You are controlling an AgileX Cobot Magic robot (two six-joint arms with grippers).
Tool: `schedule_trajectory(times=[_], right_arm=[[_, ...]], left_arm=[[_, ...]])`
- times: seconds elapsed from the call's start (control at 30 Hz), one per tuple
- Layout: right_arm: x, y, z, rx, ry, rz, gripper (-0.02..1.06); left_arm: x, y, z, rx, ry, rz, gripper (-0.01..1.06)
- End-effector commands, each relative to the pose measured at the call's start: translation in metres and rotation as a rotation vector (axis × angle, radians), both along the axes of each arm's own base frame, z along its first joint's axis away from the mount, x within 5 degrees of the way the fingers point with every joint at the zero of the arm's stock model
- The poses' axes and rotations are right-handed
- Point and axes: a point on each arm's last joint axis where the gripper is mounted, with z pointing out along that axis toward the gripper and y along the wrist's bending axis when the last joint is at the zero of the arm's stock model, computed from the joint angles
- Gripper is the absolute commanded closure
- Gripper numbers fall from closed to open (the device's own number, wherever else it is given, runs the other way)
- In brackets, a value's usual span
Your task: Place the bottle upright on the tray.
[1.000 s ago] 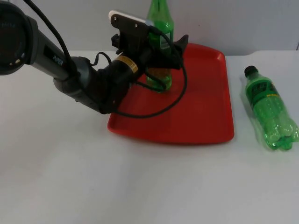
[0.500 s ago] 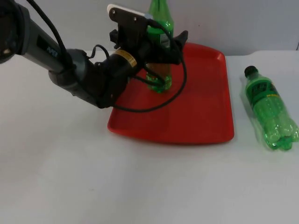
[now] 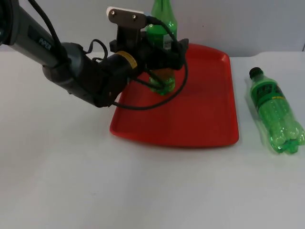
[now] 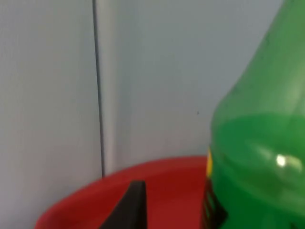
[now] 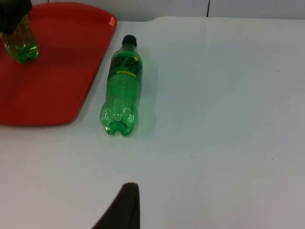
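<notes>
The white table top (image 3: 86,181) runs back to the grey partition wall (image 3: 257,24) at the top of the frame. Directly on it, in the upper middle, lies a red tray (image 3: 200,109). To the tray's right, near the frame's right edge, a green bottle (image 3: 275,112) lies on its side, cap toward the wall.

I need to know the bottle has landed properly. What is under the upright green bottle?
The upright green bottle stands with its base on the red tray. The left gripper is at its middle and covers that part of the bottle.
</notes>
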Motion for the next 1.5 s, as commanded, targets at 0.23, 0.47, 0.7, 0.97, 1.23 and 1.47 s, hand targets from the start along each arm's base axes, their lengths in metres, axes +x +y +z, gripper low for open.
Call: schedule_trajectory(times=[0.23,0.47,0.7,0.97,1.23,1.47], right_arm=[[0.000,0.000,-0.001,-0.009,-0.001,-0.003,-0.01],[0.000,0.000,-0.001,-0.009,-0.001,-0.003,-0.01],[0.000,0.000,-0.001,-0.009,-0.001,-0.003,-0.01],[0.000,0.000,-0.001,-0.009,-0.001,-0.003,-0.01],[0.000,0.000,-0.001,-0.009,-0.001,-0.003,-0.01],[0.000,0.000,-0.001,-0.009,-0.001,-0.003,-0.01]], left_arm=[[-0.019,0.011,0.007,0.016,0.050,0.039,0.00],[-0.041,0.033,0.010,0.035,0.106,0.174,0.00],[-0.074,0.047,0.030,0.037,0.149,0.176,0.00],[-0.112,0.062,0.064,0.023,0.153,0.161,0.00],[-0.139,0.072,0.124,0.055,0.227,0.151,0.00],[-0.158,0.079,0.188,0.138,0.347,0.132,0.00]])
